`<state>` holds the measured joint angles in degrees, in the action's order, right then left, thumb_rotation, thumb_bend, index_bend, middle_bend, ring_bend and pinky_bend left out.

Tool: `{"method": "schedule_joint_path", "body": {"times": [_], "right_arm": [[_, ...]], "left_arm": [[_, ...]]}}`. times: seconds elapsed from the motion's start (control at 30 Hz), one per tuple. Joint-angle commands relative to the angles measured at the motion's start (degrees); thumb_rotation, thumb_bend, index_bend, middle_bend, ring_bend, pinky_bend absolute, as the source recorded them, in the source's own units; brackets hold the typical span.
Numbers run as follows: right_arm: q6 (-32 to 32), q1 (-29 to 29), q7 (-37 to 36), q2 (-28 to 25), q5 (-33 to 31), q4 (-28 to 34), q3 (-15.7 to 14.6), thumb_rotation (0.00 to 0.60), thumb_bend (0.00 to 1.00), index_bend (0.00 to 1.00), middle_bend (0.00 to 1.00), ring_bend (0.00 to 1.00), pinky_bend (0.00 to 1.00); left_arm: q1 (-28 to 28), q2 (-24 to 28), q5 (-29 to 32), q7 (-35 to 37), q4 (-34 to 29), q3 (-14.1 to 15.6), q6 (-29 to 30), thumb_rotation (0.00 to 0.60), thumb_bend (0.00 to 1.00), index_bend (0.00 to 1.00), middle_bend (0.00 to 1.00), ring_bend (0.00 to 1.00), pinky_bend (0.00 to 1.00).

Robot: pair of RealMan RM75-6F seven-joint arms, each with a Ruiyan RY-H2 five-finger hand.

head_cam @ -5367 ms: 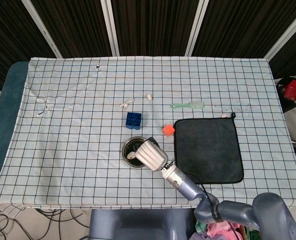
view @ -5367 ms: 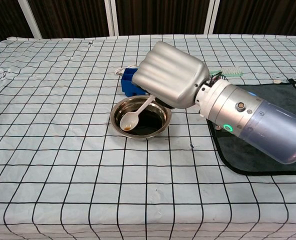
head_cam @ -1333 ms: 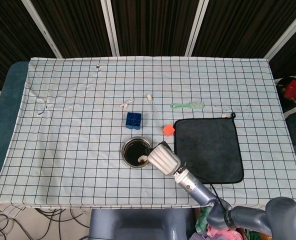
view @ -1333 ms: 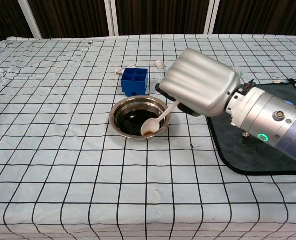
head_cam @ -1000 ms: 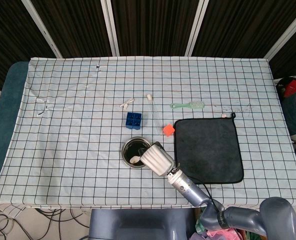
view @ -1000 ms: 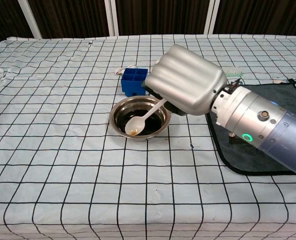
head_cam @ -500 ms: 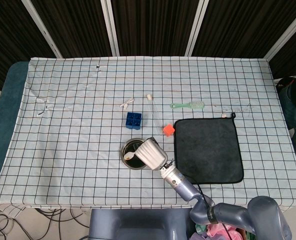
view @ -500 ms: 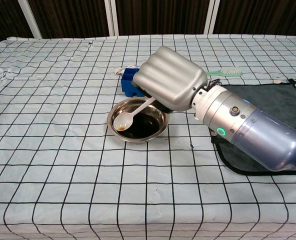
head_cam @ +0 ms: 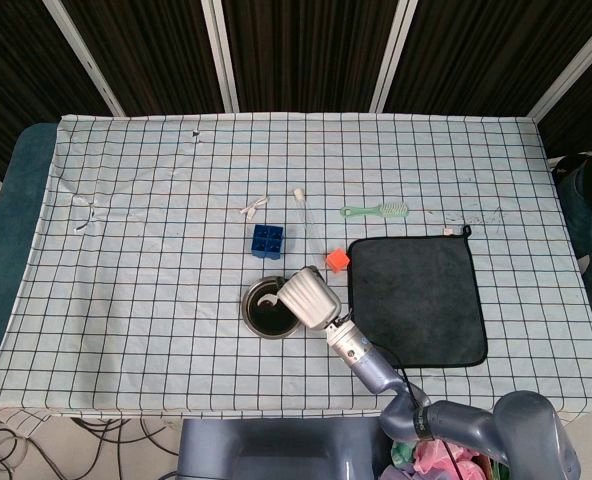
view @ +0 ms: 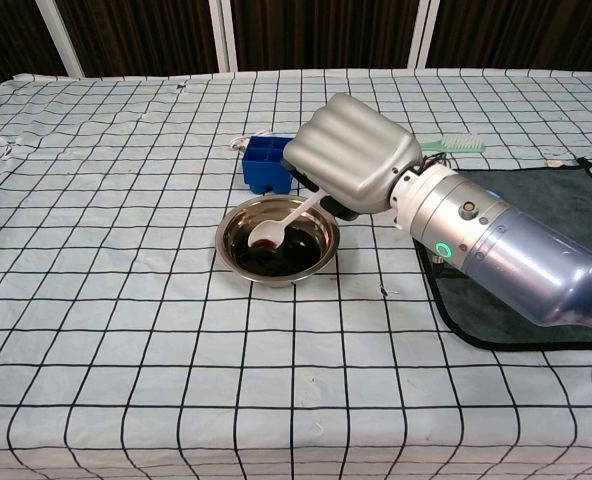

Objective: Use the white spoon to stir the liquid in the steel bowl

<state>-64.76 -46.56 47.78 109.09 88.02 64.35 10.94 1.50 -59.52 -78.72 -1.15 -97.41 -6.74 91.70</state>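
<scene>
A round steel bowl holding dark liquid sits on the checked cloth just in front of centre. My right hand hangs over the bowl's right rim, fingers curled around the handle of the white spoon. The spoon slants down to the left, its scoop dipped in the liquid near the bowl's middle. My left hand shows in neither view.
A blue compartment box stands right behind the bowl. A black cloth mat lies to the right, with an orange cube at its far left corner. Behind lie a green brush, a white tube and a small white clip.
The hand has swung the spoon around inside the bowl; over the last half second the scoop moved from the bowl's left rim toward its middle, into the liquid.
</scene>
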Motion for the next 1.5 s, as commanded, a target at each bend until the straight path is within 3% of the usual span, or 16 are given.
{"method": "schedule_joint_path", "body": {"times": [0.03,0.4,0.6,0.73,0.83,0.9,0.97,1.03,1.17,1.3,1.4,1.5], "right_arm": [[0.1,0.0,0.4,-0.1,-0.3,0.2,0.0,0.6,0.35,0.61,0.9,1.0,1.0],[1.4,0.6,2.5,-1.1,-3.4,3.6,0.6,0.6,0.26,0.22,0.9,1.0,1.0],[0.3,1.0,2.8,-2.1,-4.4,5.9,1.6,0.6,0.26,0.19,0.9,1.0,1.0],[-2.4,2.3,2.5,-4.8,-5.7,9.2,3.9,0.6,0.25,0.19,0.88,1.0,1.0],[-5.0,5.3,2.9,-9.2,-9.8,14.8,6.8,0.6,0.26,0.16,0.79,0.98,1.0],[-4.4,8.5,2.5,-15.6,-15.6,22.8,8.7,0.6,0.26,0.13,0.69,0.9,0.99],[-2.8,11.1,1.3,-22.5,-20.3,30.0,9.5,0.6,0.26,0.12,0.56,0.76,0.91],[-1.8,14.1,-1.2,-29.2,-24.5,35.8,9.8,0.6,0.26,0.08,0.42,0.6,0.77],[-1.7,17.3,-3.7,-36.3,-27.5,40.6,9.5,0.6,0.25,0.05,0.28,0.43,0.6],[-4.6,23.1,-11.2,-43.6,-26.8,43.9,8.3,0.6,0.23,0.05,0.22,0.35,0.53],[-7.0,29.7,-18.1,-49.7,-24.0,45.2,4.2,0.6,0.21,0.04,0.21,0.35,0.53],[-9.8,32.8,-21.8,-50.5,-19.5,43.8,1.2,0.6,0.2,0.04,0.2,0.35,0.53]], "left_arm": [[0.0,0.0,0.0,-0.1,0.0,0.0,0.0,0.6,0.22,0.1,0.0,0.0,0.0],[0.0,-0.1,0.1,-0.2,-0.1,0.0,0.1,0.6,0.22,0.1,0.0,0.0,0.0],[0.0,-0.1,0.0,-0.2,-0.1,0.0,0.1,0.6,0.22,0.1,0.0,0.0,0.0],[-0.1,-0.1,0.0,-0.1,0.1,0.0,0.0,0.6,0.22,0.1,0.0,0.0,0.0],[-0.1,-0.2,0.0,-0.1,0.1,0.0,-0.1,0.6,0.22,0.1,0.0,0.0,0.0],[-0.3,-0.2,0.0,0.0,0.0,0.1,-0.7,0.6,0.22,0.1,0.0,0.0,0.0],[-0.6,-0.2,-0.1,-0.3,-0.1,0.3,-1.3,0.6,0.22,0.1,0.0,0.0,0.0],[-0.9,-0.4,-0.4,-0.8,-0.1,0.4,-1.7,0.6,0.22,0.1,0.0,0.0,0.0],[-1.2,-0.7,-0.8,-1.1,-0.1,0.7,-2.1,0.6,0.22,0.1,0.0,0.0,0.0],[-1.7,-1.2,-1.2,-1.4,0.3,0.7,-2.5,0.6,0.22,0.1,0.0,0.0,0.0],[-1.9,-1.4,-1.9,-1.9,0.1,1.3,-2.8,0.6,0.22,0.1,0.0,0.0,0.0],[-1.7,-1.3,-2.4,-1.8,-0.2,1.6,-2.5,0.6,0.22,0.1,0.0,0.0,0.0]]}}
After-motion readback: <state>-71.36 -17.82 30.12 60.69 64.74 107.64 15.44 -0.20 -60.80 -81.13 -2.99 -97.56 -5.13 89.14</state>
